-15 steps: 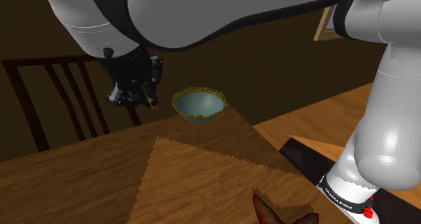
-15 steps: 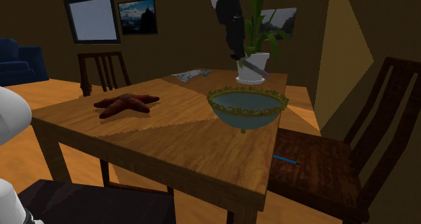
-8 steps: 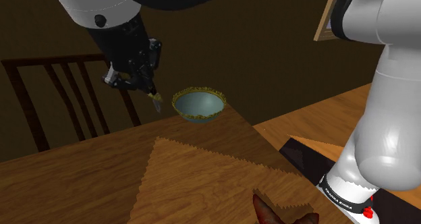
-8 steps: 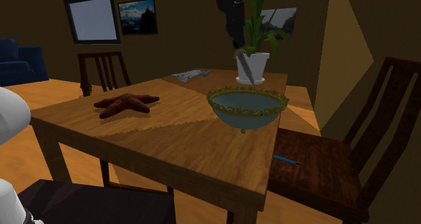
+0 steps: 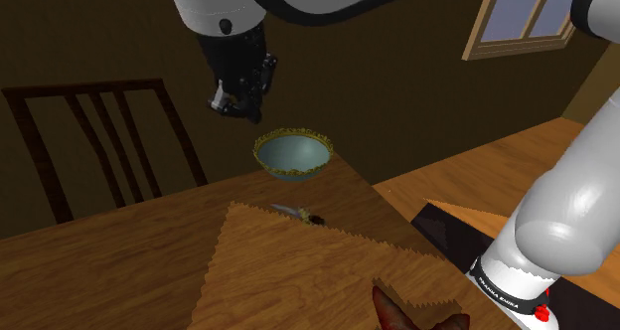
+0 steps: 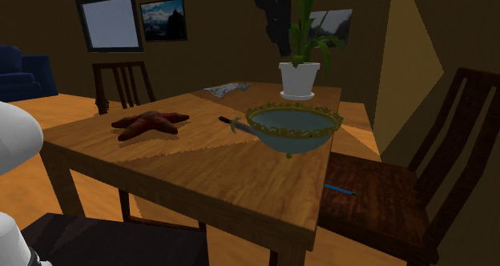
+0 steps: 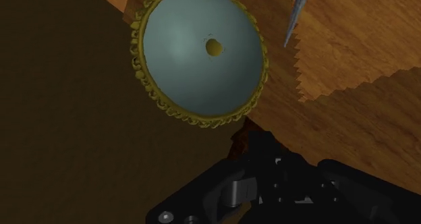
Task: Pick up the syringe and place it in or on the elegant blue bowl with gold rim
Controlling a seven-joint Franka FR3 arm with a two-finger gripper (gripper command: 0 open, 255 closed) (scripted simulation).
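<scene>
While hunting the syringe (image 5: pixel 296 215), look just beside the bowl (image 5: pixel 293 169), on its stand side: lies flat on the table (image 5: pixel 109 268). Likely light, stiff and slick (slim too, so prone to roll). Take gently across the barrel, mid-length. Note the gripper (image 5: pixel 238 105) high above the bowl; cannot tell whether jaws open or closed. Mind the table edge right by the bowl; use the open room above the bowl.

Dim warm-brown renders, dark walls, soft light across the brown wooden table (image 6: pixel 200 164), pale blue daylight in the wood-framed window (image 5: pixel 509 15), white robot arm (image 5: pixel 566 209) brightest.
</scene>
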